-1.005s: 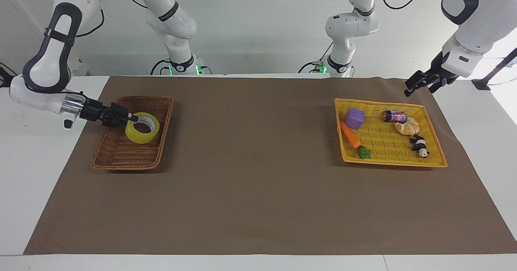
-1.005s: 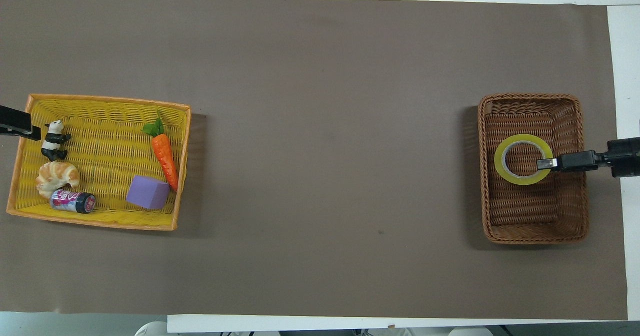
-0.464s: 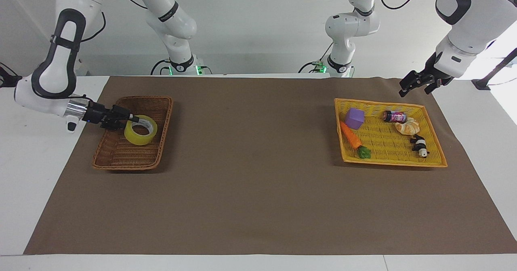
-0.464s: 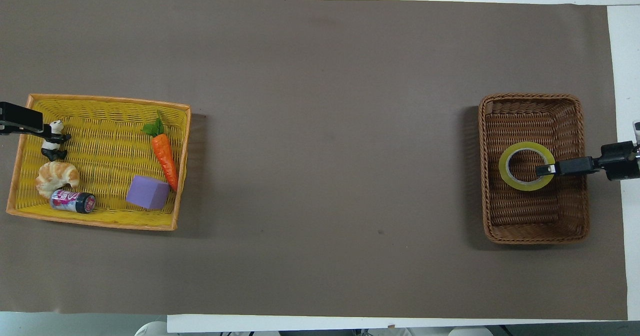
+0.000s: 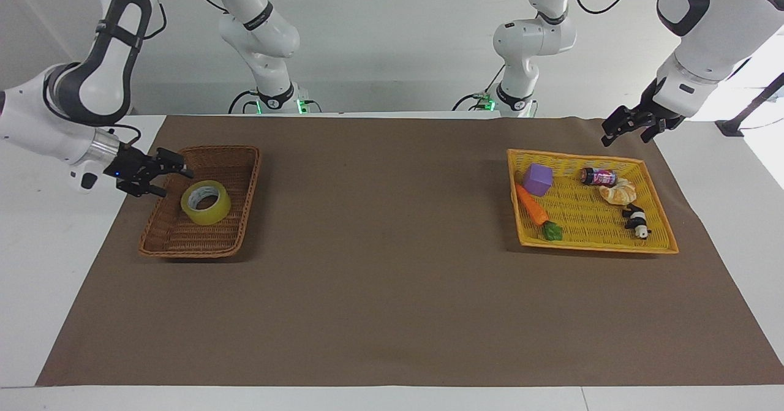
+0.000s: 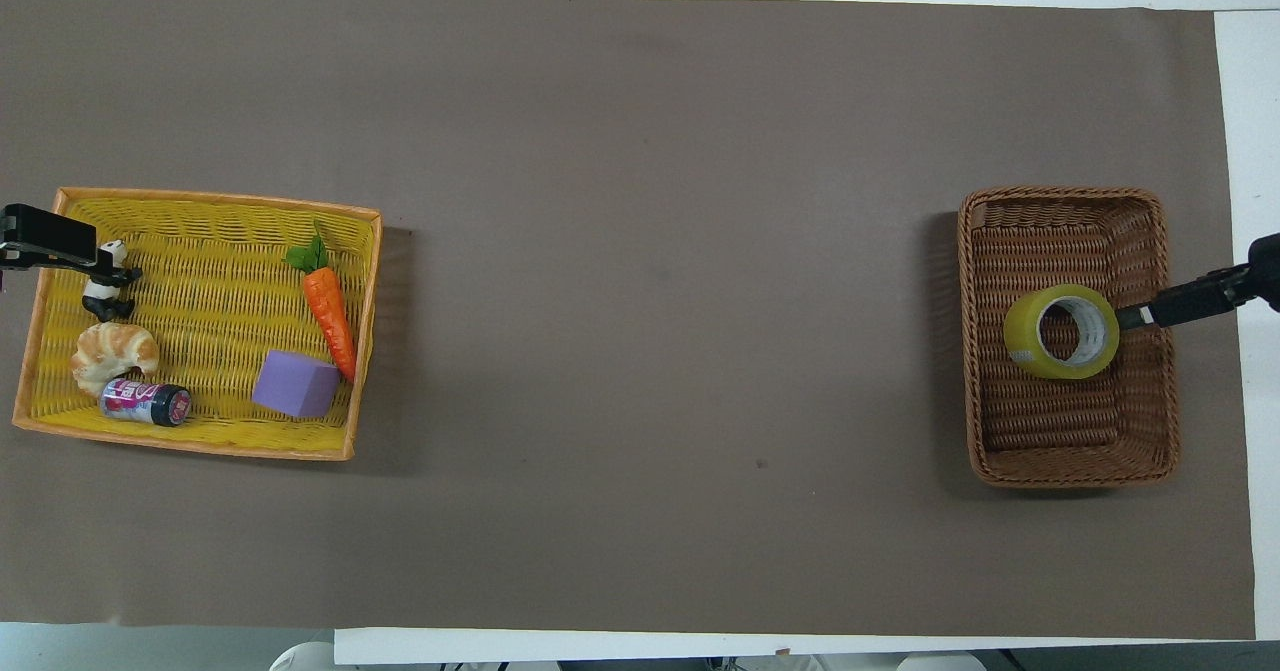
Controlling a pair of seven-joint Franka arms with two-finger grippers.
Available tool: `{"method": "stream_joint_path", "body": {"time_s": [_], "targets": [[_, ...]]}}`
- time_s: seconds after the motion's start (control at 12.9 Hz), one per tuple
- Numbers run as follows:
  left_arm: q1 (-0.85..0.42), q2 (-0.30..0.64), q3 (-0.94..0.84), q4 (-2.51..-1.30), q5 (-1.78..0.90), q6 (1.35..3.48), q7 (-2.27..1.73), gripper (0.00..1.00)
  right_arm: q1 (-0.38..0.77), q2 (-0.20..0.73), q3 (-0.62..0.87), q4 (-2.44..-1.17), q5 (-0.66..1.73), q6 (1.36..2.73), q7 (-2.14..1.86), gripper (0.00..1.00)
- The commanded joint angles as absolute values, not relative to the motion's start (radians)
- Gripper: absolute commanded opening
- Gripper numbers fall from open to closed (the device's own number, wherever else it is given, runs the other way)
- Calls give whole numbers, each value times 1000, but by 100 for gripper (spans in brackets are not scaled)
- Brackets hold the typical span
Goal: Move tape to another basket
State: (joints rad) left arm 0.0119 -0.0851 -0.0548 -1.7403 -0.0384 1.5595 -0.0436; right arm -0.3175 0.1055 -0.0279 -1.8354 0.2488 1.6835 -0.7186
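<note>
The tape [image 5: 206, 202], a yellow roll with a pale core, lies slightly tilted in the dark brown wicker basket [image 5: 247, 172] at the right arm's end of the table. The overhead view shows the tape [image 6: 1062, 332] near the middle of the basket [image 6: 1060, 194]. My right gripper [image 5: 171, 182] hangs open over the basket's outer rim, just beside the roll and clear of it, with nothing between its fingers. My left gripper [image 5: 625, 130] waits open in the air over the robot-side corner of the yellow tray [image 5: 663, 240].
The yellow tray [image 6: 200, 198] at the left arm's end holds a carrot [image 6: 330, 306], a purple block [image 6: 294, 384], a small can [image 6: 146, 402], a croissant [image 6: 113, 351] and a panda figure [image 6: 108, 279]. Brown mat covers the table between the two containers.
My right gripper has opened, let go of the tape and drawn back to the basket's outer rim. The roll has settled into the basket. The left gripper has shifted slightly.
</note>
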Motion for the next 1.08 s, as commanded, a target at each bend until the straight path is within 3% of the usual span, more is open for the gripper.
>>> {"method": "stream_joint_path", "body": {"time_s": [0.0, 0.23, 0.54, 0.77, 1.01], "targets": [[6, -46, -57, -1649, -17, 1474, -38, 100, -249, -3, -17, -1825, 160, 1652, -528, 100], [17, -37, -58, -1624, -18, 1468, -38, 100, -151, -69, -14, -1771, 19, 1562, -283, 100], [17, -15, -60, -1643, -18, 1511, -38, 100, -117, -3, -8, -1579, -63, 1404, -233, 100], [23, -18, -58, -1651, -18, 1511, -38, 100, -114, 3, -21, -1569, -51, 1396, -203, 100], [20, -23, -54, -1658, -18, 1506, -31, 100, -37, -8, -109, -1581, -45, 1393, -186, 100]]}}
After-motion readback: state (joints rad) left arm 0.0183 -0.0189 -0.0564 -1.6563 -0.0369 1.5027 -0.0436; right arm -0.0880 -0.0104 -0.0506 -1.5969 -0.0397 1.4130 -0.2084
